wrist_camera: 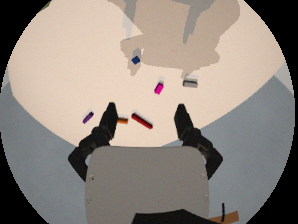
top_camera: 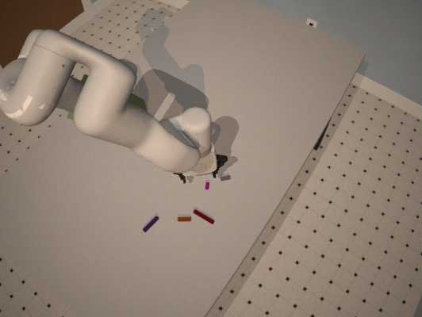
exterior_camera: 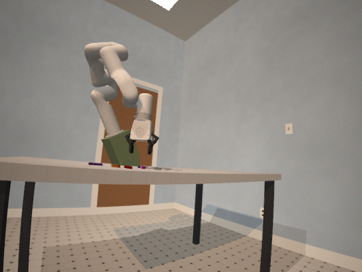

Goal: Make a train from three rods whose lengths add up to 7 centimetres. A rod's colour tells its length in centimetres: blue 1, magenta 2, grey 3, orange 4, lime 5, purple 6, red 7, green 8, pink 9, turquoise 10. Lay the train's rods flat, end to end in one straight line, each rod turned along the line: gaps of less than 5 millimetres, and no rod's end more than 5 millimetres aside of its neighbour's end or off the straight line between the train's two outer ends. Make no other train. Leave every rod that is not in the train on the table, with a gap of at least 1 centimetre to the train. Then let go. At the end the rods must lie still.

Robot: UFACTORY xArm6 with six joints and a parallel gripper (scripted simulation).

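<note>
Several short rods lie apart on the table. In the top view I see a magenta rod (top_camera: 207, 185), a grey rod (top_camera: 225, 177), an orange rod (top_camera: 184, 218), a red rod (top_camera: 204, 215) and a purple rod (top_camera: 151, 223). The wrist view shows them too: magenta (wrist_camera: 158, 87), grey (wrist_camera: 190, 83), orange (wrist_camera: 123, 120), red (wrist_camera: 141, 120), purple (wrist_camera: 88, 117), plus a small blue rod (wrist_camera: 136, 60) in the gripper's shadow. The arm hides the blue rod in the top view. My gripper (top_camera: 198, 175) (exterior_camera: 139, 147) hangs open and empty well above the table, over the spot near the magenta and grey rods.
The green robot base (exterior_camera: 120, 147) stands at the back of the table. The table's right edge (top_camera: 293, 186) runs close to the rods. No two rods touch.
</note>
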